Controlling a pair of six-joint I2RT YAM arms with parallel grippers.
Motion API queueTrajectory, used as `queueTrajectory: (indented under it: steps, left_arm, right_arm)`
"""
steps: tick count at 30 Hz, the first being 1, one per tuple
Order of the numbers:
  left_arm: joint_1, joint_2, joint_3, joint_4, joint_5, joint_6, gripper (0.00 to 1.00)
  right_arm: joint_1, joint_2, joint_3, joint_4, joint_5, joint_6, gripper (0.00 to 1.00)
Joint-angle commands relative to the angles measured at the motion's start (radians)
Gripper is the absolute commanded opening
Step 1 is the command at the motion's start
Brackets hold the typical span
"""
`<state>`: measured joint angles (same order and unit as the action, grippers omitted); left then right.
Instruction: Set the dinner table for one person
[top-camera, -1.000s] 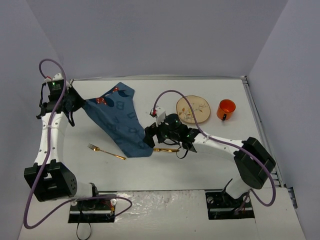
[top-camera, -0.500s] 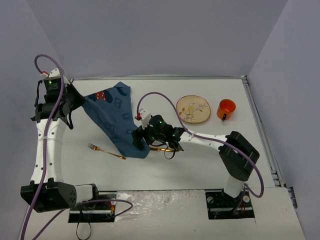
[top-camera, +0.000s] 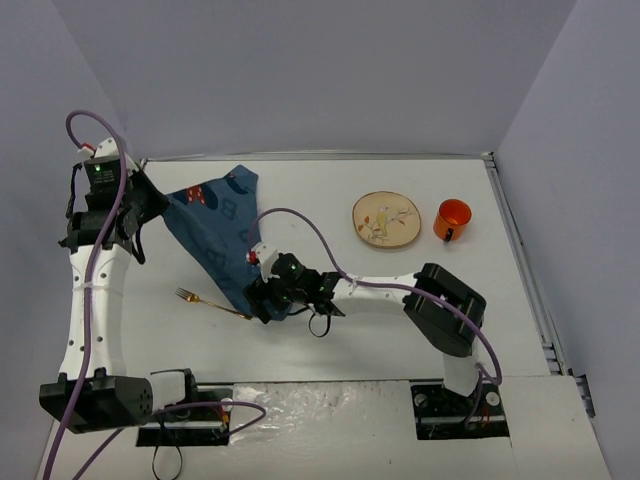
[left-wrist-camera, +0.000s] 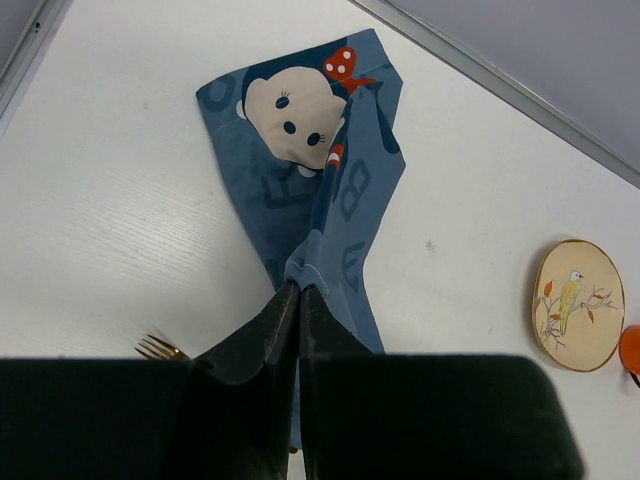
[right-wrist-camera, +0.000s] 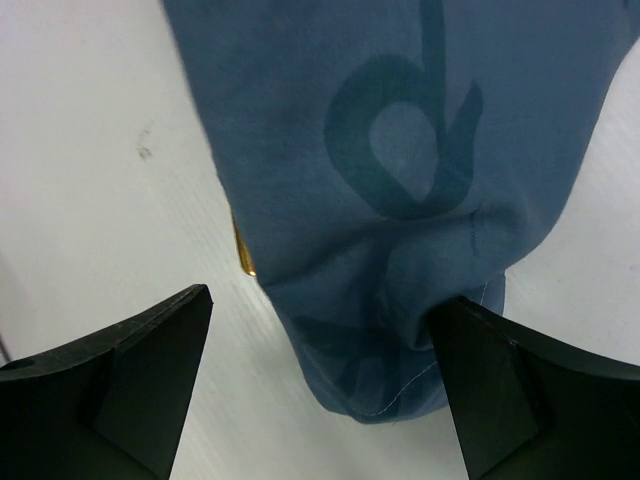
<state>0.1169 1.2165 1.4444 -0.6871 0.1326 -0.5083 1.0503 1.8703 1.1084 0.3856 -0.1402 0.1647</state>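
Top external view: the table (top-camera: 400, 290), white and metal-rimmed, is being enclosed by plain grey walls (top-camera: 300, 70) and is bearing everything else. On its left half, a blue cloth (top-camera: 225, 225) is being pinched at one edge between the closed fingers of the left gripper (left-wrist-camera: 299, 292). The cloth's near end is being straddled by the right gripper (right-wrist-camera: 322, 300), its jaws spread wide. A fork (top-camera: 212, 304) is lying just left of that end, and a gold sliver (right-wrist-camera: 244, 255) is being partly hidden under the cloth. A plate (top-camera: 385, 219) and an orange cup (top-camera: 452, 218) are sitting side by side at far right, well apart from the cloth.
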Motion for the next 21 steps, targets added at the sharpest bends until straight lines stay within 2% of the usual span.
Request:
queueTrajectory:
  steps: [1, 4, 5, 7, 8, 9, 10, 15, 19, 21]
  left_arm:
    - [-0.006, -0.005, 0.082, 0.058, -0.007, 0.008, 0.0]
    - [-0.006, 0.007, 0.099, 0.067, -0.003, -0.002, 0.0]
    - [-0.006, 0.012, 0.107, 0.073, -0.001, -0.004, 0.0]
    - [-0.006, 0.023, 0.127, 0.087, 0.003, -0.003, 0.0]
    - [-0.006, 0.031, 0.14, 0.092, 0.004, 0.002, 0.0]
    - [-0.006, 0.039, 0.158, 0.102, 0.006, 0.005, 0.0]
    - [-0.006, 0.047, 0.178, 0.115, 0.01, 0.008, 0.0]
    - [-0.007, 0.135, 0.287, 0.221, 0.058, -0.018, 0.0]
    - [-0.006, 0.29, 0.491, 0.264, 0.117, -0.041, 0.0]
    - [-0.001, 0.384, 0.647, 0.265, 0.167, -0.054, 0.0]
  right_arm:
    - [0.0, 0.034, 0.066, 0.038, 0.101, 0.014, 0.81]
    - [-0.006, 0.047, 0.08, 0.036, 0.157, -0.002, 0.69]
    - [-0.011, 0.044, 0.084, 0.034, 0.174, -0.008, 0.6]
    - [-0.028, 0.026, 0.095, 0.032, 0.197, -0.022, 0.31]
    - [-0.039, 0.01, 0.102, 0.027, 0.208, -0.034, 0.13]
    - [-0.053, -0.007, 0.114, 0.02, 0.215, -0.047, 0.04]
    - [-0.067, -0.024, 0.127, 0.011, 0.218, -0.061, 0.0]
    - [-0.211, -0.082, 0.301, -0.071, 0.204, -0.163, 0.0]
    - [-0.345, -0.074, 0.504, -0.103, 0.209, -0.245, 0.0]
    - [-0.41, -0.053, 0.641, -0.12, 0.209, -0.275, 0.0]
